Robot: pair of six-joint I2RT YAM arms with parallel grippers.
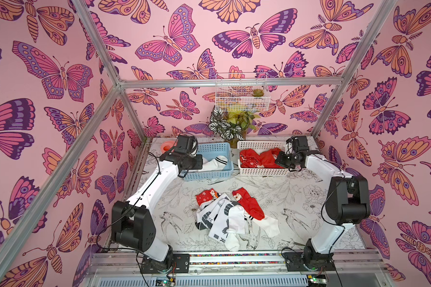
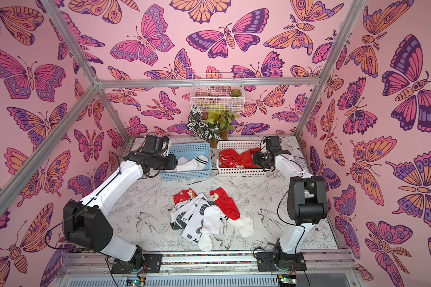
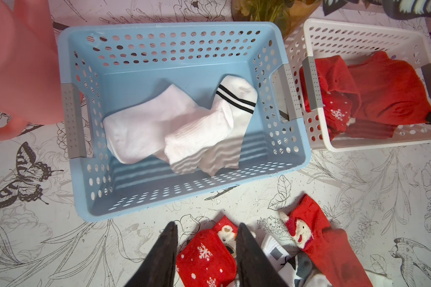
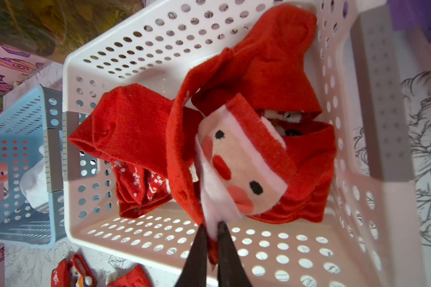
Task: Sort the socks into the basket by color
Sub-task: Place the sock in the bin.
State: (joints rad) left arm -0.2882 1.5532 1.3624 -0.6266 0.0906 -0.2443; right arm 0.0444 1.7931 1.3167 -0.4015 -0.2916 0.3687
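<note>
Found right gripper nearly pressed together, pinching the white hem of a Santa-face sock. Noted sock hanging just beyond the fingertips inside the white basket, over other red socks. Found left gripper spread, holding and touching nothing. Noted blue basket ahead of its fingertips, with a plain white sock and a black-striped white sock inside. Logged red snowflake sock seen through its gap, lying on the table at the edge of the unsorted sock pile.
</note>
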